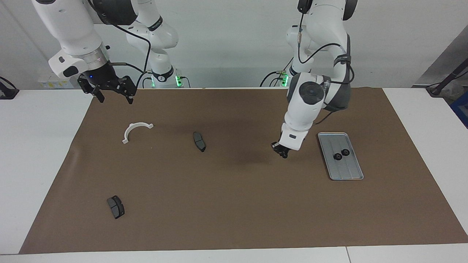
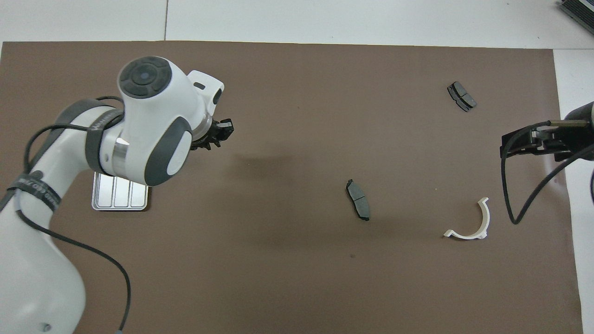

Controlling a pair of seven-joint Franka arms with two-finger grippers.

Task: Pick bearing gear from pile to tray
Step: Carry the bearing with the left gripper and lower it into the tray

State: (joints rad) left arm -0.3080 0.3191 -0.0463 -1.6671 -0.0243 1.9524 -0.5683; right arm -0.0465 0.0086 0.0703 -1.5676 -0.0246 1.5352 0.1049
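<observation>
I saw two small black round gears point(image 1: 338, 156) side by side in the ridged silver tray point(image 1: 344, 174). Left gripper point(image 1: 284, 153) hung over the brown mat point(image 1: 226, 204) near the tray, apart from both gears, jaws clenched; couldn't tell on what. Right gripper point(image 1: 106, 93) waited, jaws released.

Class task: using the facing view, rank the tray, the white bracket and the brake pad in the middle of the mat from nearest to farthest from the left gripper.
Measured from the left gripper, raised over the mat beside the tray:
1. Tray, close by, toward the left arm's end of the table.
2. Middle brake pad, mid-mat, toward the right arm's end.
3. White bracket, closer still to the right arm's end.
</observation>
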